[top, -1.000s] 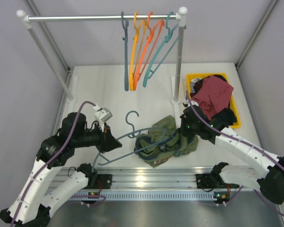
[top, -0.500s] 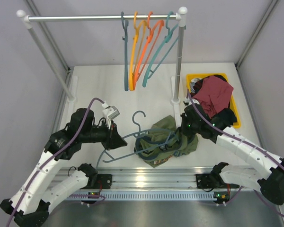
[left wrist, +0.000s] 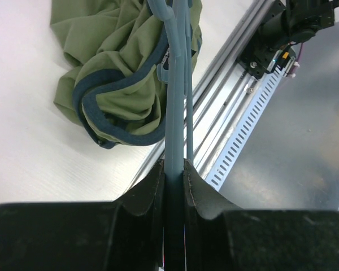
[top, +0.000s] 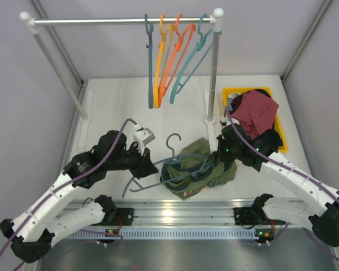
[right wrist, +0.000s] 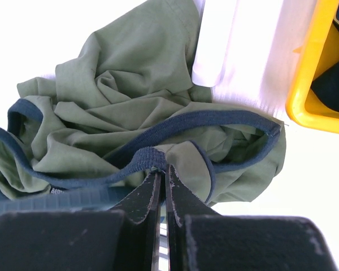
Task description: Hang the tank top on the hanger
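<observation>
The olive-green tank top (top: pixel 206 165) lies bunched on the white table, right of centre, its dark teal trim showing (right wrist: pixel 141 96). My right gripper (top: pixel 221 153) is shut on a fold of that trim (right wrist: pixel 163 168) at the top's right side. The slate-teal hanger (top: pixel 170 168) lies tilted, hook (top: pixel 173 141) pointing to the back. My left gripper (top: pixel 151 164) is shut on the hanger's left arm (left wrist: pixel 173 169). The hanger (left wrist: pixel 175 84) runs from the jaws to the tank top (left wrist: pixel 124 68), and its right arm reaches into the folds, where its end is hidden.
A clothes rail (top: pixel 124 21) at the back carries teal and orange hangers (top: pixel 169 56); its right post (top: pixel 213 73) stands just behind the top. A yellow bin (top: pixel 276 121) with a maroon garment (top: pixel 254 113) sits at the right. A metal rail (top: pixel 181 217) runs along the near edge.
My left arm has moved right with the hanger, bringing its right arm further into the tank top. The right gripper has stayed almost still on the trim.
</observation>
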You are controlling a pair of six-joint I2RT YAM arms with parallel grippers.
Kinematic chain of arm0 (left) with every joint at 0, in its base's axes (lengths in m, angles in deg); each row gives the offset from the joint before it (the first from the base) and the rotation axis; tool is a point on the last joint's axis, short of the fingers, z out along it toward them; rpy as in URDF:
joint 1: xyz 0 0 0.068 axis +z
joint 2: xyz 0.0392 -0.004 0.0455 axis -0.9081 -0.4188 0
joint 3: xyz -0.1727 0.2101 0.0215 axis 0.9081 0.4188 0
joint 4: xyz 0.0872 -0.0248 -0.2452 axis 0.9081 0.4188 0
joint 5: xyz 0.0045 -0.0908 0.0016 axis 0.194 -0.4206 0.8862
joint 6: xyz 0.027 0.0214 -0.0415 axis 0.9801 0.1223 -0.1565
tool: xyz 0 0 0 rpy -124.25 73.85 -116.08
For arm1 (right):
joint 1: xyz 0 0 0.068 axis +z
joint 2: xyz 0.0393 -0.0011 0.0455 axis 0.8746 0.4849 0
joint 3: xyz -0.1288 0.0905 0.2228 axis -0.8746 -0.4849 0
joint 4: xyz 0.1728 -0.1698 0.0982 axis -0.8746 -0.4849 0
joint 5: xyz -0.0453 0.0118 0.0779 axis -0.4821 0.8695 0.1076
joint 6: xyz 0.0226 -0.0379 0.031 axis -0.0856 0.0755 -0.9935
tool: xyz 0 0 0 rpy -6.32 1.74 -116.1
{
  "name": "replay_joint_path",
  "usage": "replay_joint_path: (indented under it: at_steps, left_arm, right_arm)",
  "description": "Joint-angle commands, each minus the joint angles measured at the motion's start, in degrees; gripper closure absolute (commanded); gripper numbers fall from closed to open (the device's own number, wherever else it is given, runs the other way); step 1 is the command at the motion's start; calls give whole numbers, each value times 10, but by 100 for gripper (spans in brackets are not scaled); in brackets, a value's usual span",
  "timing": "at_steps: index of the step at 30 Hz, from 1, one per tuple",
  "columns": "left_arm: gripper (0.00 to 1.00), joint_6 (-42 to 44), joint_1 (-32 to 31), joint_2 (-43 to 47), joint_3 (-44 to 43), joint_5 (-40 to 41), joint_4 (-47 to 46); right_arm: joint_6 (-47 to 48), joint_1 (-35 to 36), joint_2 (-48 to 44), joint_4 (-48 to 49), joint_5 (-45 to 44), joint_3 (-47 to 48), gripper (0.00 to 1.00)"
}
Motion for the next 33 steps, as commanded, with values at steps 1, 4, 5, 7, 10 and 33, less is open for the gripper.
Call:
replay_joint_path:
  at_steps: [1,4,5,7,10,33]
  left_arm:
    - [100,8,-3,3,-18,31,-42]
    - [100,12,-3,10,-26,29,-34]
    - [100,14,-3,10,-29,29,-27]
    - [100,14,-3,10,-32,20,-26]
    - [100,9,-3,11,-33,5,-28]
    - [100,33,-9,-7,-6,31,-82]
  right_arm:
    - [8,-2,-19,-7,-12,22,100]
    - [9,-3,-22,-8,-15,15,100]
    - [7,-3,-22,-8,-16,12,100]
    - [7,-3,-22,-7,-15,10,100]
    - [8,-3,-21,-7,-20,6,100]
    - [18,-2,-28,-21,-19,3,100]
